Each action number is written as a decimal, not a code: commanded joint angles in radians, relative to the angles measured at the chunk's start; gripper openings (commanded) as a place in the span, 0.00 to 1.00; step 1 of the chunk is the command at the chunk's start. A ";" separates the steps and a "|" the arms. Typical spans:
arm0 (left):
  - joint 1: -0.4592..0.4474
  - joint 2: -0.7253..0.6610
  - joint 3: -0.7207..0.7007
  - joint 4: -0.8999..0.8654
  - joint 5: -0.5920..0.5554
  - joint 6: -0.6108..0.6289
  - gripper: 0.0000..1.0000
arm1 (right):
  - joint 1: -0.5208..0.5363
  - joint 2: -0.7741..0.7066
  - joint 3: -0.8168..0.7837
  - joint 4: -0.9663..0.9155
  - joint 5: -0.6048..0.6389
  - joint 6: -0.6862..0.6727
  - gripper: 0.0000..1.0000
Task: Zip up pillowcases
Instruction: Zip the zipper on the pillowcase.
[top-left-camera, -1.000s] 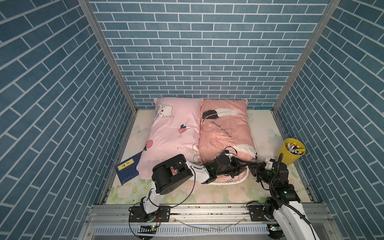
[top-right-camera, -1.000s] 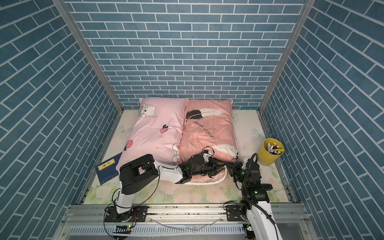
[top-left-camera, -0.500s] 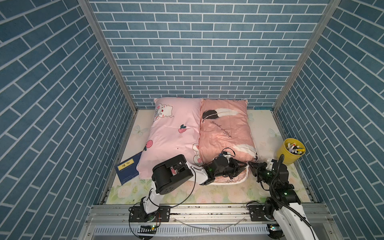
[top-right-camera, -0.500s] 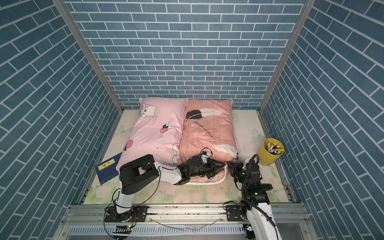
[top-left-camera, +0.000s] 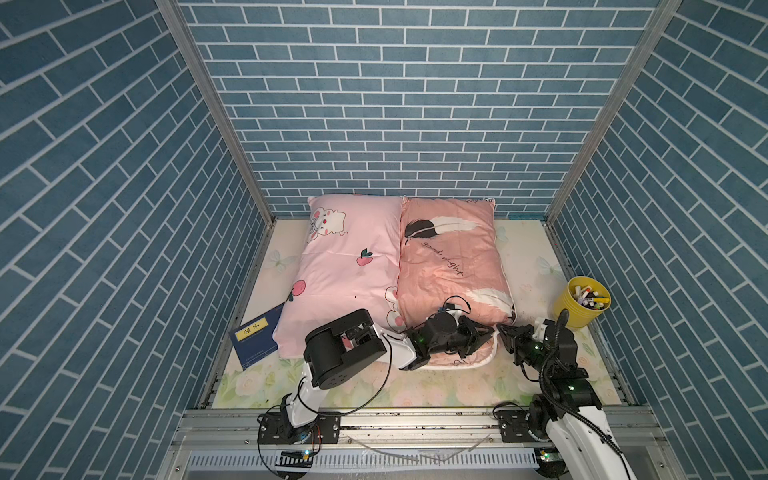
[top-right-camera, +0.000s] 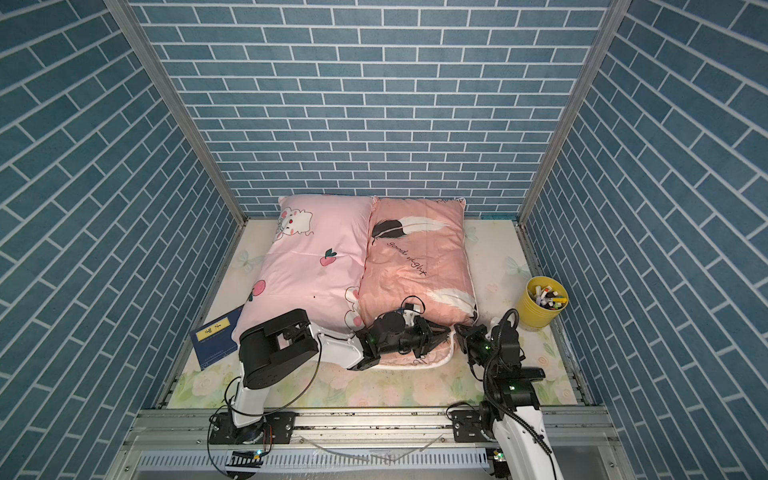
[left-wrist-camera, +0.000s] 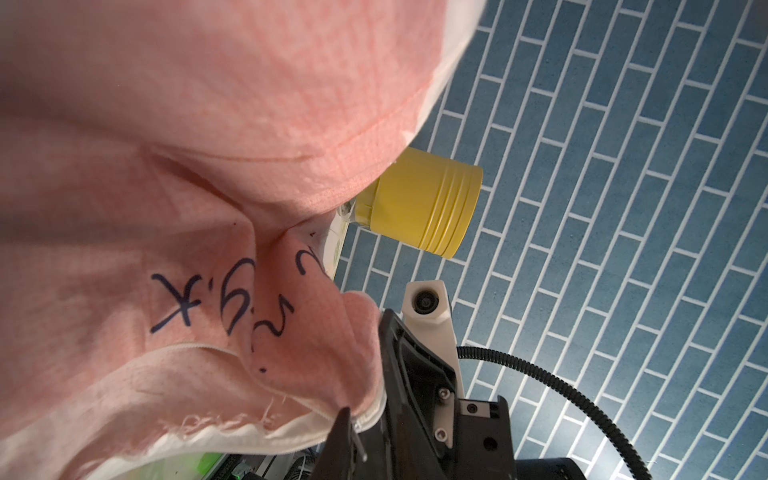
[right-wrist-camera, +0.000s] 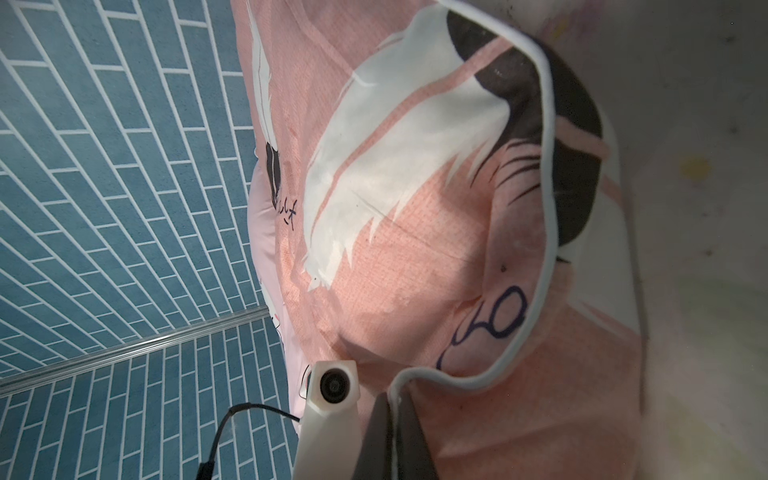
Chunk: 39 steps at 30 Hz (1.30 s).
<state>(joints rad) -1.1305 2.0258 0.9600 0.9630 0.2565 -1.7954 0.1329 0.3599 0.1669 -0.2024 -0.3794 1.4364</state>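
Observation:
Two pillowcases lie side by side: a light pink one with cartoon animals (top-left-camera: 345, 274) and a salmon one with feathers and script (top-left-camera: 449, 257). My left gripper (top-left-camera: 487, 333) lies at the salmon one's near edge. In the left wrist view its jaws (left-wrist-camera: 365, 419) stand a narrow gap apart, around the white zipper end and its metal pull (left-wrist-camera: 360, 436). My right gripper (top-left-camera: 503, 331) meets that corner from the right. In the right wrist view it (right-wrist-camera: 390, 397) is shut on the white piped edge (right-wrist-camera: 544, 257) of the salmon pillowcase.
A yellow cup of pens (top-left-camera: 582, 305) stands right of the salmon pillowcase, close behind my right arm. A dark blue book (top-left-camera: 255, 336) lies partly under the light pink one at the left. Blue brick walls (top-left-camera: 374, 104) close in three sides.
The left gripper's jaws have narrowed around the zipper end. The right gripper has stayed almost in place, still holding the edge.

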 joint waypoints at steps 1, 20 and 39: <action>-0.009 0.024 0.024 0.010 0.018 0.004 0.21 | 0.005 -0.013 -0.018 0.000 0.019 0.024 0.00; -0.017 0.040 0.036 -0.019 0.020 -0.007 0.09 | 0.005 -0.032 -0.019 -0.006 0.022 0.027 0.00; -0.009 0.015 0.089 -0.157 0.106 0.113 0.00 | 0.001 0.033 0.099 -0.090 0.058 -0.146 0.00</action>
<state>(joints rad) -1.1389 2.0422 1.0134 0.8585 0.3164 -1.7504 0.1329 0.3759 0.1848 -0.2432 -0.3519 1.3735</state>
